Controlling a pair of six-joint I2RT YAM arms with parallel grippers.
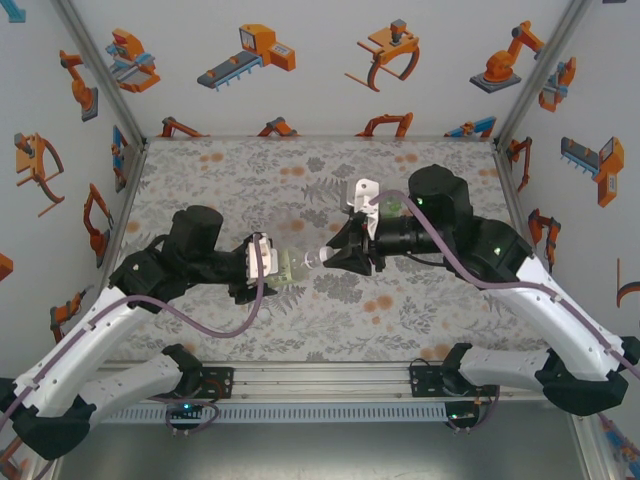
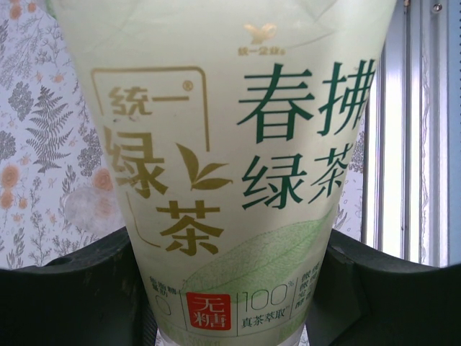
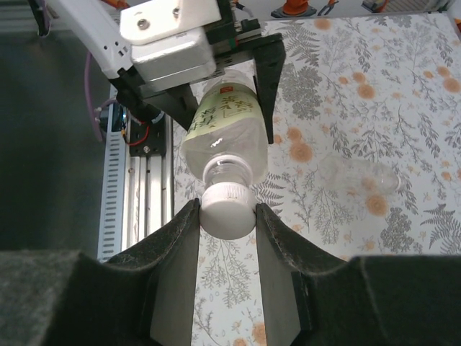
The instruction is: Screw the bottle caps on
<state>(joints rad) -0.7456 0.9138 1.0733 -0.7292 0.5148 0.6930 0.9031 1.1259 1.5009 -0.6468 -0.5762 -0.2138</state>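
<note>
Cap (image 3: 227, 209): white, ribbed, low in the middle of the right wrist view. Pinched from both sides by the right fingers (image 3: 176, 259), narrow and closed on it. Sits square on the mouth of the bottle (image 3: 223, 119); cannot tell how far it is threaded. In the top view, a small pale spot (image 1: 323, 257) at frame centre, just ahead of the right gripper (image 1: 338, 257).

Bottle: clear, slim, pale yellow-green label, held clear of the mat (image 1: 240, 170) and steeply tilted, neck up and toward the right of the top frame. Body (image 1: 290, 266) gripped by the left gripper (image 1: 268, 262), closed on the labelled part. In the left wrist view, label (image 2: 238, 144) up close, with green and gold Chinese characters and a small red square low down. Left fingers (image 2: 72, 295) black, pressed against both sides of the bottle at the lower corners of that frame.

In the right wrist view, the left gripper (image 3: 216, 97) comes in from the upper left and straddles the bottle.

Right of the cap in that view, a faint clear shape (image 3: 360, 176) on the floral mat, bottle-like but too blurred to tell.

Around all this: desk covered by the mat, rail (image 1: 320, 380) along the bottom edge, arms reaching in from both lower corners, walls (image 1: 300, 60) printed with orange robot pictures.
</note>
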